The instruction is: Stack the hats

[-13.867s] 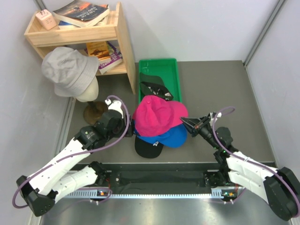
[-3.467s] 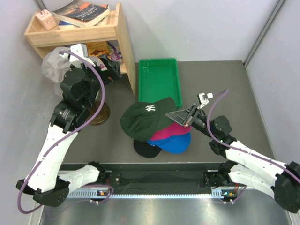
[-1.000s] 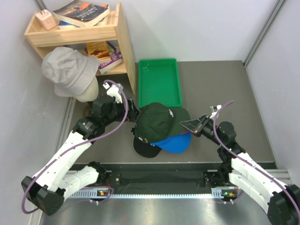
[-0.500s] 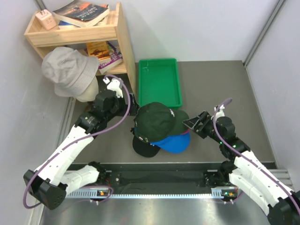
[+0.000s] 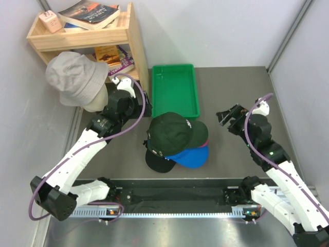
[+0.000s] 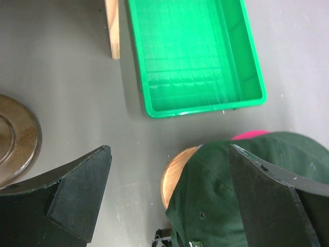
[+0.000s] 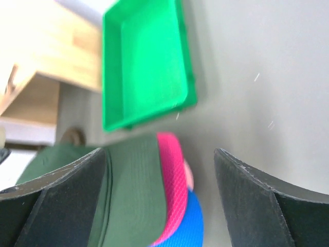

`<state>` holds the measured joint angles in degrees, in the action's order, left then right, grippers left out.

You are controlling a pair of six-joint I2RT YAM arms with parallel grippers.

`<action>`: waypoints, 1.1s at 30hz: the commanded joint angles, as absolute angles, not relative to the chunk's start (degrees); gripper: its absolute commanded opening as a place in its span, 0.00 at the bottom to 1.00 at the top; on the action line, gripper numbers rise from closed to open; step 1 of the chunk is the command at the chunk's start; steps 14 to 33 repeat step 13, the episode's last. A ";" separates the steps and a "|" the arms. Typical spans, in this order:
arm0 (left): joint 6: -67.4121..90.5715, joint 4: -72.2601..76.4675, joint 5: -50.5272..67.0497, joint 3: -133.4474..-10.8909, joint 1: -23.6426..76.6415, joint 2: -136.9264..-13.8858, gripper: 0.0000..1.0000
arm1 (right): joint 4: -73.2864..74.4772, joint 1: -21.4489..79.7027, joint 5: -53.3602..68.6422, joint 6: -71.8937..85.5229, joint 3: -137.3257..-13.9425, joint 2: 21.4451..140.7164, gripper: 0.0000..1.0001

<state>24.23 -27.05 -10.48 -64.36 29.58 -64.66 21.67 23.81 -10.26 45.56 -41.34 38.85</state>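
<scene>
Two views, overhead and right wrist, show the blue cap [image 5: 189,157].

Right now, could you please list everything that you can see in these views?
dark green cap: one, dark green, top of the stack at table centre
magenta cap: one, magenta, edge showing under the green
blue cap: one, bright blue, lower in the stack
black cap: one, black, lowest one showing
tray: one, green, behind the stack
shelf: one, light wood, far left
books: several, mixed colours, on both shelf levels
bucket hat: one, grey, on a head form by the shelf
left gripper: one, black, open, left of the stack
right gripper: one, black, open, right of the stack
</scene>
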 commanded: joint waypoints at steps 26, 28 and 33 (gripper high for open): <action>22.94 -27.60 -21.36 -68.55 29.79 -64.25 0.99 | 19.52 23.03 -25.13 37.80 -45.53 39.73 0.84; 22.94 -27.60 -21.36 -68.55 29.79 -64.25 0.99 | 19.52 23.03 -25.13 37.80 -45.53 39.73 0.84; 22.94 -27.60 -21.36 -68.55 29.79 -64.25 0.99 | 19.52 23.03 -25.13 37.80 -45.53 39.73 0.84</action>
